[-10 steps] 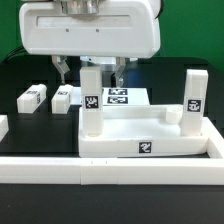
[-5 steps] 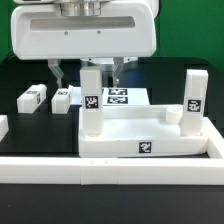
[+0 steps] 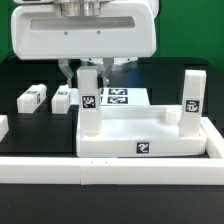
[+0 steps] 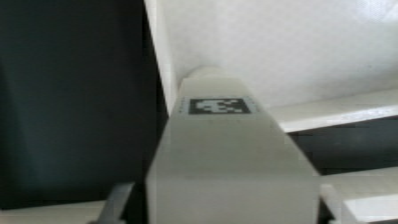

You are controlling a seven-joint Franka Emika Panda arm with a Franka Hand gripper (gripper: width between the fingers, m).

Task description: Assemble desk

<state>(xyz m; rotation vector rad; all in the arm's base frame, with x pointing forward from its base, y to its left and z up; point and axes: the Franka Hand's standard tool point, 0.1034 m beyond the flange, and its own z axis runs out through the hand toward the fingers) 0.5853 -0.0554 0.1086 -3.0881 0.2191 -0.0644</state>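
Gripper (image 3: 88, 72) fingers clamped on the upper end of upright tagged leg (image 3: 90, 108), seated at desk top (image 3: 110, 146) corner, exterior view's left.

A white square leg (image 4: 222, 160) fills the middle, and it carries 1 black-and-white tag (image 4: 217, 104) near its far end. The 2 dark fingers (image 4: 121, 203) of the gripper (image 4: 222, 200) lie against its 2 sides. Behind it is the white desk top (image 4: 267, 40), and beside it the black table (image 4: 71, 100).
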